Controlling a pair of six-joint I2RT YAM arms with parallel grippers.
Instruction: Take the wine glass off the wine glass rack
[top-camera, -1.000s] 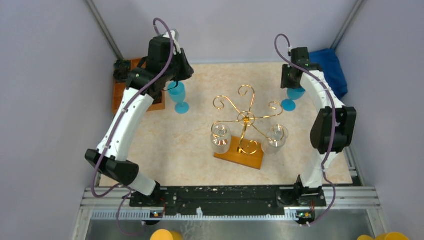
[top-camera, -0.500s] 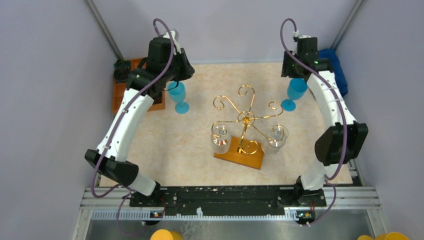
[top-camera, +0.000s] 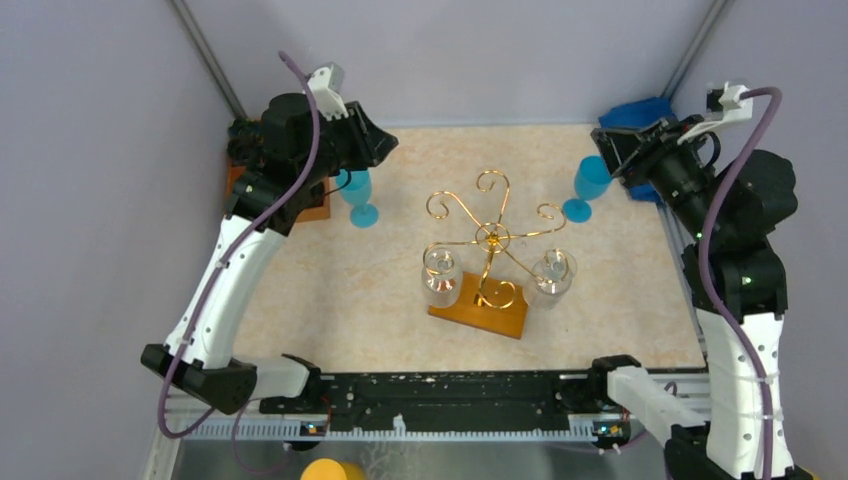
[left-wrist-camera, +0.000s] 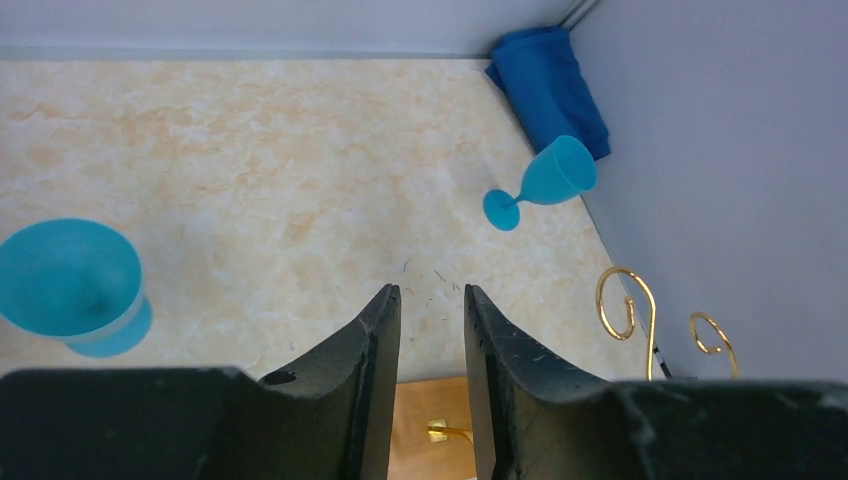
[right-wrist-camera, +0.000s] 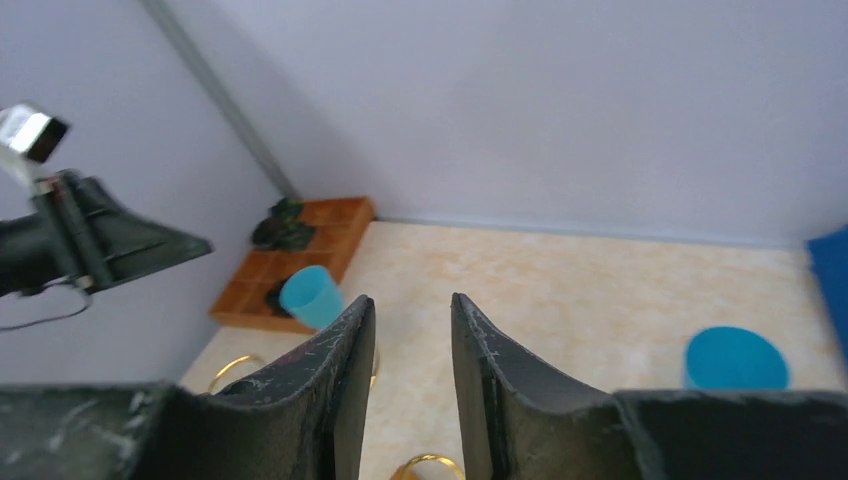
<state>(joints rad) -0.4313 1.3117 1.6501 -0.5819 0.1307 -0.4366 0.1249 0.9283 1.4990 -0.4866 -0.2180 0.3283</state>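
- My left pincer (left-wrist-camera: 430, 296): fingers are just a narrow slot apart with nothing between them. It's up in the air over the back left of the table (top-camera: 380, 300).
- My right pincer (right-wrist-camera: 410, 300): same deal, a narrow gap and nothing in it. It's up high by the back right corner, looking across the table.
- The rack (top-camera: 492, 238) sits about mid-table, between my two arms. Its post stands straight up and the gold curly arms fan out all round it.
- Its wooden base (top-camera: 500, 318) lies flat. The long side runs roughly left to right, a bit skewed, with the right end slightly nearer my side.
- The left clear glass (top-camera: 441, 277) and right clear glass (top-camera: 551, 277) hang on the two near-side arms, one on each side of the post.
- Their long axis is up and down, so the top camera looks almost straight along them. I honestly can't tell from that view which end is up.
- The left blue glass (top-camera: 353, 186) is off the rack and stands upright on the table, foot down, mouth up. It's just beside my left pincer and next to the wooden tray (top-camera: 240, 190).
- The right blue glass (top-camera: 592, 177) is also upright on the table, at the back right. It's near the blue cloth (top-camera: 640, 108) and close to my right pincer.
- Both blue ones stand apart from the rack.
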